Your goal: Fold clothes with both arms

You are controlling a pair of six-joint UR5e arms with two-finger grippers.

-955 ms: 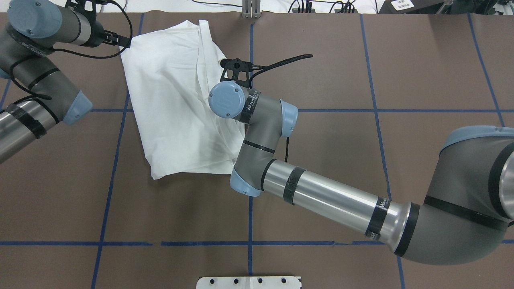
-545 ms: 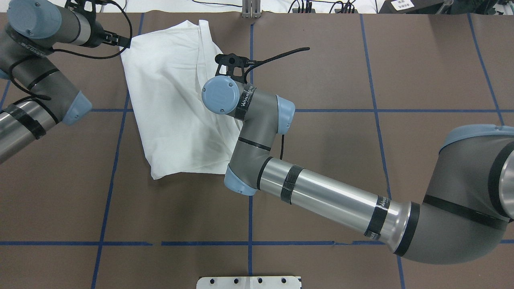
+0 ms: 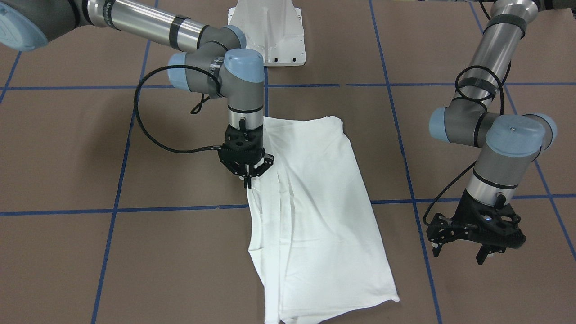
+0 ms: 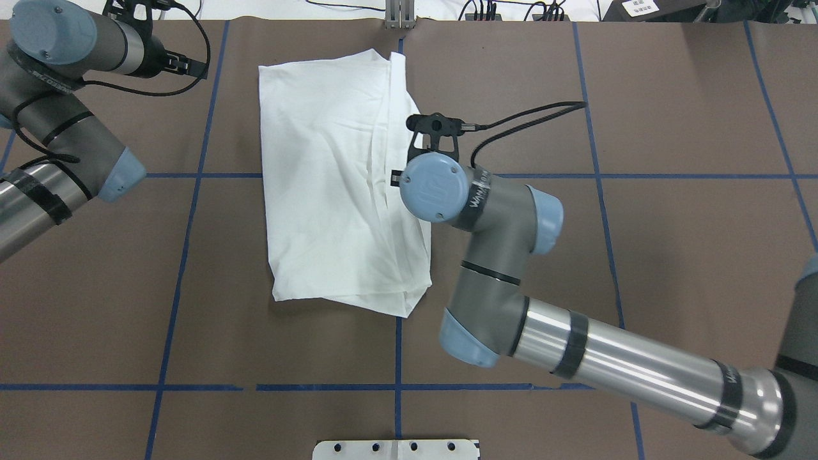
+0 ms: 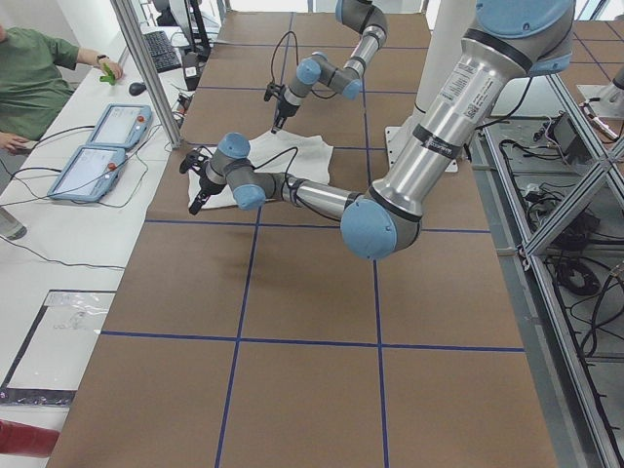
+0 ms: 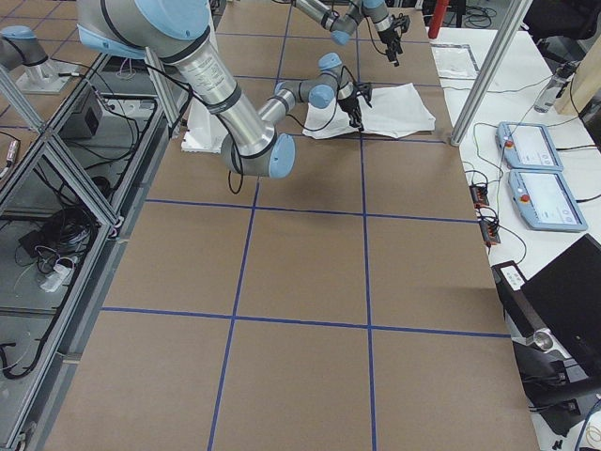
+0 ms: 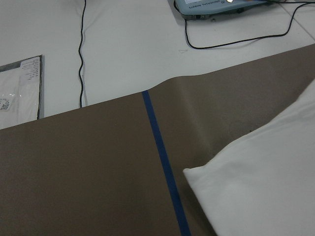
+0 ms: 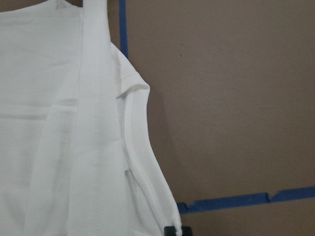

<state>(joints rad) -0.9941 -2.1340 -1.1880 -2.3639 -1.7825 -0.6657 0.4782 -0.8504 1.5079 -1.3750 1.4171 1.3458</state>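
My left claw [image 3: 458,253] hangs well above the surface [image 4: 575,255]. It is spread wide, holds nothing, and sits off to the side of the shirt's far end, clear of the cloth. Its wrist camera catches only a corner of white fabric.

The shirt [image 4: 326,179] lies flat between my two arms. It is already doubled lengthwise into a long band that crosses a blue tape line [image 4: 230,176], with layered pleats along the edge nearest my right arm.

My right claw [image 3: 247,179] points down at a slant on that pleated edge. It is closed to a narrow pinch with the cloth drawn up a little to its tips, so I take it to have the edge in hold.

I judge I'm between folds, squaring the band before doubling it end to end. Next, my left claw should cross to a far corner and close on every layer. My right should take the matching corner so that both lift together.
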